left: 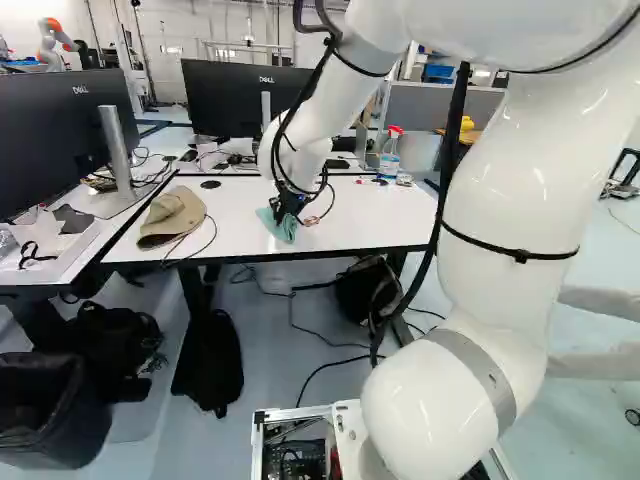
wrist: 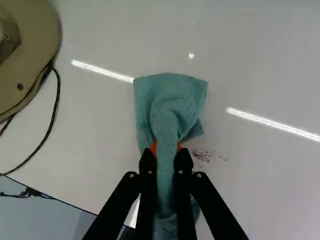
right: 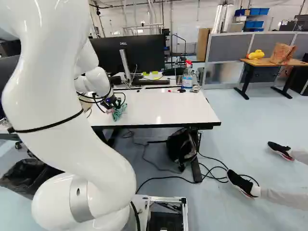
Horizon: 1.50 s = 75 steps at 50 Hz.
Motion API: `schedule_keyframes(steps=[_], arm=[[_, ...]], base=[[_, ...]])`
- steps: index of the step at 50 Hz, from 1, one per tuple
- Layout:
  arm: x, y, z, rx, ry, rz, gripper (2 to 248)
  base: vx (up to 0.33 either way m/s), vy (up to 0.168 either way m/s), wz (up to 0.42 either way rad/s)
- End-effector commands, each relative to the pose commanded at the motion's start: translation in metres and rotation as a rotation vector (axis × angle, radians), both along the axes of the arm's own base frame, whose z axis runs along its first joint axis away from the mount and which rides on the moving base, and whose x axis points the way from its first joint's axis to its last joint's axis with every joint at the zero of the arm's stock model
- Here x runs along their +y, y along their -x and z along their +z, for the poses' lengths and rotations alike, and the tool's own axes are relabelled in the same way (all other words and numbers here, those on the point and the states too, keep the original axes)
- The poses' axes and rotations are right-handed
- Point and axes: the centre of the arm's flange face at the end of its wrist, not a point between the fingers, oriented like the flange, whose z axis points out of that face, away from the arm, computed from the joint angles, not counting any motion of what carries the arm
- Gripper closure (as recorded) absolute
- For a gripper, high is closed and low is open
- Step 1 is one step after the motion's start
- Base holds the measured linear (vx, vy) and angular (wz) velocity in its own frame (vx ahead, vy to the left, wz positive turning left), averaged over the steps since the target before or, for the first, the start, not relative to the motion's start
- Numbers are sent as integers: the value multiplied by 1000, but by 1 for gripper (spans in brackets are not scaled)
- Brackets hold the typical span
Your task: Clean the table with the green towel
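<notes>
A: Item one, the towel (wrist: 172,92)?
B: Green cloth, one. Bunched at its middle, a flap spread ahead of the claw (wrist: 166,151), lying on the bench (wrist: 260,175).
A: Claw, condition?
B: Closed on the towel, cloth pinched between two fingers, orange pads showing at either side.
A: Marks (wrist: 202,156)?
B: One dark smudged patch with specks, on the bench, just beside the towel and near one fingertip. Step in hand, by my reading: wiping, with this patch untreated.
A: Method?
B: Keep the flap flat and low, shift sideways over the patch, then short overlapping strokes under light, even pressure. Cloth to lead, never bare fingertips. Risks: the flap folding under, or specks merely spread.
A: Neighbours?
B: Hat (wrist: 30,55), tan, with dark cord (wrist: 56,102) looped on the bench. Strokes best kept away from both; the cord could snag.
A: Containers?
B: Bottle (right: 186,79), clear, red spray head, upright towards the bench's far side; fill level, cannot tell. Bin (left: 50,410), black, on the floor at the left base view's lower left; contents not readable. Paper bag (right: 283,53), brown, on the far bench (right: 267,62); contents hidden.
</notes>
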Motion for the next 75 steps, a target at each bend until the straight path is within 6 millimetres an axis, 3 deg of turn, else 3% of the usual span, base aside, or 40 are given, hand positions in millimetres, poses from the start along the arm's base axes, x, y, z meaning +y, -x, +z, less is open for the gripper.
schedule_keyframes(steps=[15, 29, 75], arm=[[1, 29, 0, 7, 3, 24, 208], [-15, 50, 0, 11, 4, 8, 208], [-94, 56, -1, 14, 4, -168, 208]], base=[[0, 0, 0], [0, 0, 0], [0, 0, 0]])
